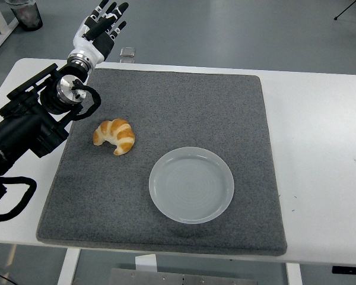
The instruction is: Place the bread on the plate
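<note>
Bread point(115, 136) sits on the mat's point(184, 101) left side, apart from the plate point(191, 184) near-right of it. Left hand point(102, 28) hovers past the far-left corner, fingers spread, empty.

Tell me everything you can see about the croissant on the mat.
The croissant is a golden-brown, crescent-shaped pastry with paler ridged segments and darker glossy bands. It looks whole. It lies flat on the grey mat, in the mat's left half, its tips curving toward the near-left. It sits up and left of the empty plate, apart from it. Nothing touches it; the left robot hand is beyond it, open.
</note>
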Robot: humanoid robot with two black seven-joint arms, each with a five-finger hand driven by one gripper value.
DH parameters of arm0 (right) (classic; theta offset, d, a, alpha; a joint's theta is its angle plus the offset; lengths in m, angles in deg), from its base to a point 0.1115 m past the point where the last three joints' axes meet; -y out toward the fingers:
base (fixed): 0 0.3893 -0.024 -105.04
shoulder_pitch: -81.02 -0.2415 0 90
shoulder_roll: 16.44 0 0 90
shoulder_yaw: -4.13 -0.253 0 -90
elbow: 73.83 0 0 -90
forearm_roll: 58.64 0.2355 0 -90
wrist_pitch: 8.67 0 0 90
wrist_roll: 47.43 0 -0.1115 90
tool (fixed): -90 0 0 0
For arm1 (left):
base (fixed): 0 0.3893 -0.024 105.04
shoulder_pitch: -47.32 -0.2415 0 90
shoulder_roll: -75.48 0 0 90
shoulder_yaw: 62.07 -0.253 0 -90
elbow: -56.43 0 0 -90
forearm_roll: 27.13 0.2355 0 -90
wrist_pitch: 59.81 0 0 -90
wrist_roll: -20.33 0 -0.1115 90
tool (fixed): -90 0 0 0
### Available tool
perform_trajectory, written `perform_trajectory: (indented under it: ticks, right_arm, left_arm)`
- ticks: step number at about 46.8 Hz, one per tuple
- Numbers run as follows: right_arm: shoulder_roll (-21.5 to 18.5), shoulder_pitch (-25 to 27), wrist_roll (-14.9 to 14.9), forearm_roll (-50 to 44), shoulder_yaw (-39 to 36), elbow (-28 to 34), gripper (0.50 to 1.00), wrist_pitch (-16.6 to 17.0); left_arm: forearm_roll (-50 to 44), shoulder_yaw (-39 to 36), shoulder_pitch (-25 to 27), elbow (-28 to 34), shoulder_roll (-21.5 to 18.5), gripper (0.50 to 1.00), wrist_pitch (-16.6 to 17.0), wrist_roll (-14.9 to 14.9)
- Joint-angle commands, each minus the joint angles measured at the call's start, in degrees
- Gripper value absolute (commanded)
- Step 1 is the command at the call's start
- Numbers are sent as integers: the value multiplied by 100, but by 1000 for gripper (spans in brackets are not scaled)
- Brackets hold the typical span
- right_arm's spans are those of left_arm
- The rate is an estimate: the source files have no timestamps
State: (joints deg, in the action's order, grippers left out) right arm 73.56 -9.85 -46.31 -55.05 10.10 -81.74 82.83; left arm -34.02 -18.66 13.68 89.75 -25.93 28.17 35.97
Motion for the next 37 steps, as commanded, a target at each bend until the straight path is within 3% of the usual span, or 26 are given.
perform_trajectory:
  ticks: [1,6,37]
  right_arm:
    - [0,0,1,1,0,1,952,0]
    - [0,0,1,1,0,0,952,0]
    - [0,0,1,1,0,1,952,0]
  left_arm:
    - [3,-9,16,8,7,999,0,17]
    - [21,-44,-19,26,16,1000,0,281]
    - [108,-597,192,-212,-134,1000,-62,228]
